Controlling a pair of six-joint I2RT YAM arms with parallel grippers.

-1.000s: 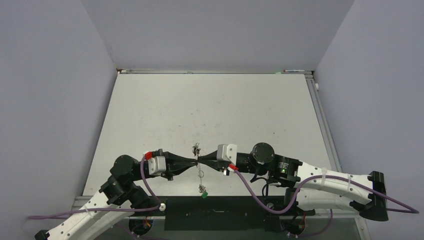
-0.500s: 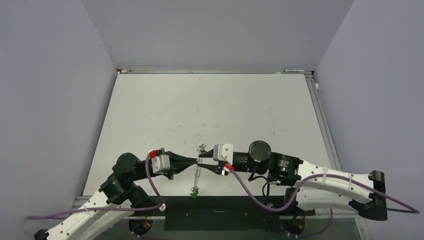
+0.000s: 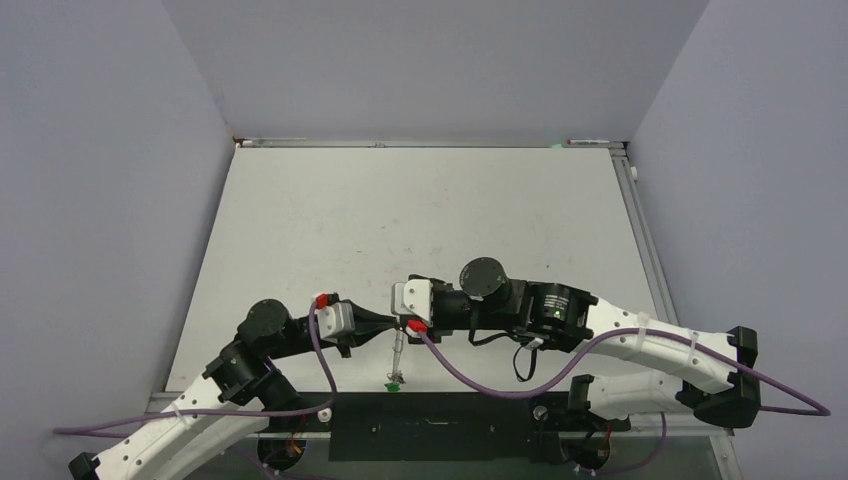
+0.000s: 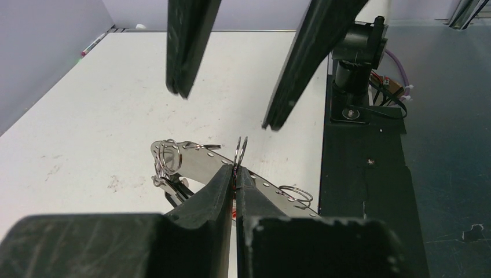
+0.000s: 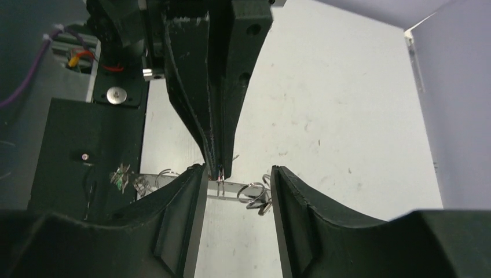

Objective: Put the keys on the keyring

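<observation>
Keyring [image 4: 197, 165] hangs in the air over the near part of the table [image 3: 420, 220], between the two arms. It is silvery and slight: a thin flat strip pierced with a row of small holes and carrying wire split rings. One upright split ring [image 4: 238, 152] stands at the middle of the strip, a cluster of rings [image 4: 168, 159] sits at one end, and a single ring [image 4: 294, 194] lies at the other. In the overhead view it shows only as a fine glinting line dangling below the fingers, with a green tag [image 3: 394, 382] at its lowest point, near the table's front edge.

The left gripper [image 4: 234, 174] is pressed together, pinching the upright ring between its tips. The right gripper [image 5: 237, 174] is spread, one finger on each side of the left gripper's closed tips, and it holds nothing.
</observation>
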